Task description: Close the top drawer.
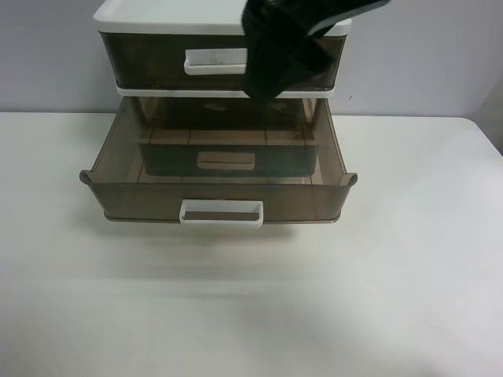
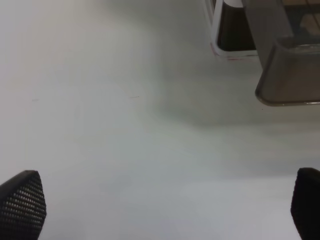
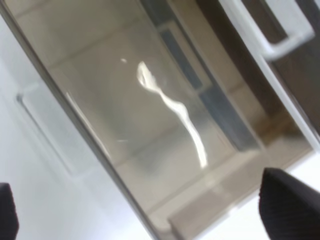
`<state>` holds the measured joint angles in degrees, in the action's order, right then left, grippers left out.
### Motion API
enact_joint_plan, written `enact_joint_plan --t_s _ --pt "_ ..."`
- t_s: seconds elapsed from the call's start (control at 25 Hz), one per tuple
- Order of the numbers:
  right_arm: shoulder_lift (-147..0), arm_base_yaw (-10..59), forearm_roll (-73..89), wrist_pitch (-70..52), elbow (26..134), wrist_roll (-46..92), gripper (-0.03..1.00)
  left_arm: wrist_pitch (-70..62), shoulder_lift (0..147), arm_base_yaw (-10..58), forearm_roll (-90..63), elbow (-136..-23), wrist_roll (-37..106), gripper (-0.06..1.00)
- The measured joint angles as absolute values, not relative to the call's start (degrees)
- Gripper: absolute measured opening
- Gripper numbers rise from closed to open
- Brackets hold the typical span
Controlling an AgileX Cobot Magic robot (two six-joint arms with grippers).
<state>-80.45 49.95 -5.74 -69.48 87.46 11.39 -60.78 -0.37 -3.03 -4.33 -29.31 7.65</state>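
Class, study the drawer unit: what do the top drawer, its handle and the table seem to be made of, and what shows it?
Top drawer: likely translucent smoky-brown plastic, fairly glossy; its tinted front looks dimly see-through. Its handle: opaque white plastic, probably moulded, with greyish scuffs on the top bar. Table: smooth, matte white surface, perhaps laminate; the material is unclear.

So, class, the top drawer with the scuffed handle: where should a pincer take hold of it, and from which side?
Grip the white loop handle at the middle of the top drawer front, coming straight in from the front. Its long horizontal bar stands off the smooth smoky panel, so jaws set above and below that bar probably get the only real purchase.
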Motion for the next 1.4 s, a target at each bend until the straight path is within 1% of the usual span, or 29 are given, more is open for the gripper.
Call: enact_joint_plan --t_s 0.24,0.52,0.64,0.88,1.0,1.16,1.4 --pt "-66.5 50.0 -9.3 -69.5 74.6 7.7 0.93 -60.8 -0.4 -3.0 -4.3 -29.3 7.7 0.99" --pt "-47.4 49.3 -9.6 -69.6 58.8 5.2 0.93 -60.8 -0.4 -3.0 -4.3 -29.3 7.7 0.99" --pt "-38.4 44.1 -8.5 -69.1 51.7 4.1 0.93 -60.8 -0.4 -3.0 -4.3 -29.3 7.7 0.99" --pt "-23.7 26.7 -3.8 -63.1 39.9 3.8 0.93 -60.8 -0.4 -3.0 -4.3 -29.3 7.7 0.99" --pt "-18.1 19.5 0.0 -60.8 34.8 3.8 0.93 -60.8 -0.4 -3.0 -4.3 -29.3 7.7 0.99" --pt "-11.3 13.3 1.5 -58.6 30.7 3.8 0.93 -60.8 -0.4 -3.0 -4.3 -29.3 7.7 0.99" --pt "-1.1 8.9 1.7 -56.9 30.4 3.7 0.93 -60.8 -0.4 -3.0 -4.3 -29.3 7.7 0.99"
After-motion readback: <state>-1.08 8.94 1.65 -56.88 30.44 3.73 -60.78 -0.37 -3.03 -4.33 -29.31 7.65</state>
